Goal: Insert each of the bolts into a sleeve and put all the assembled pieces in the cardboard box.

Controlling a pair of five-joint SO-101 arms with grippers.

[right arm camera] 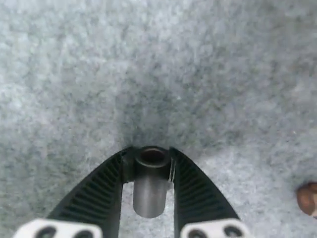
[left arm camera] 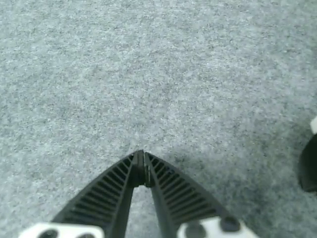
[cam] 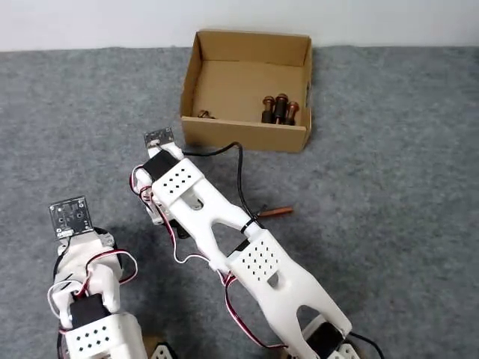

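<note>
Left pincer [left arm camera: 139, 158]: clenched, tips meeting, nothing between them; it hangs over bare grey carpet on the worktop [cam: 389, 187].

Right pincer [right arm camera: 151, 163]: grasping a dark sleeve [right arm camera: 150, 186] by its sides. The sleeve's open bore faces away from the wrist, toward the carpet beyond.

Right arm [cam: 254, 262]: stretched diagonally across the worktop, with its wrist end just beside the left front corner of the cardboard box [cam: 243, 134]. Left arm [cam: 90, 299]: at the near left, well apart from the box.

One bolt [cam: 275, 212] lies flat on the carpet just beside the right arm, between the arm and the box front.

Box contents: three assembled pieces [cam: 279, 108] stand together in the front right corner. A small brown item [cam: 203, 114] sits against the left wall; what it is cannot be determined.
</note>
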